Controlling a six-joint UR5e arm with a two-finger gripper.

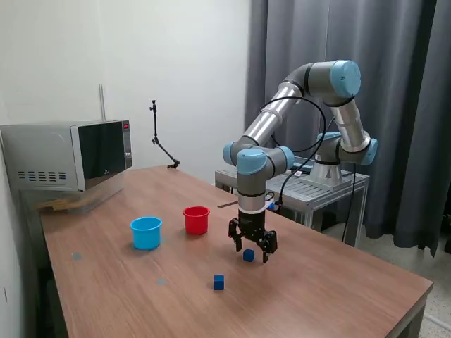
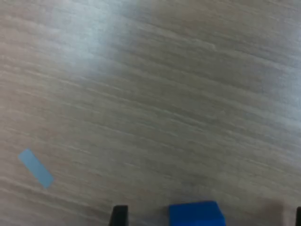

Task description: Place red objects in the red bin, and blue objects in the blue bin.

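A small dark blue cube (image 1: 249, 255) rests on the wooden table between the spread fingers of my gripper (image 1: 252, 252), which is open and low over the table. In the wrist view the same blue cube (image 2: 195, 213) sits at the picture's edge between two dark fingertips (image 2: 119, 215). A second blue cube (image 1: 219, 282) lies on the table nearer the front edge. The red bin (image 1: 196, 220) stands upright to the exterior view's left of the gripper. The light blue bin (image 1: 146, 232) stands further left.
A microwave (image 1: 70, 155) sits at the table's far left corner. A thin black stand (image 1: 159, 144) rises at the back edge. A grey metal cart (image 1: 310, 190) holds the arm's base behind the table. A pale blue tape strip (image 2: 35, 168) lies on the wood.
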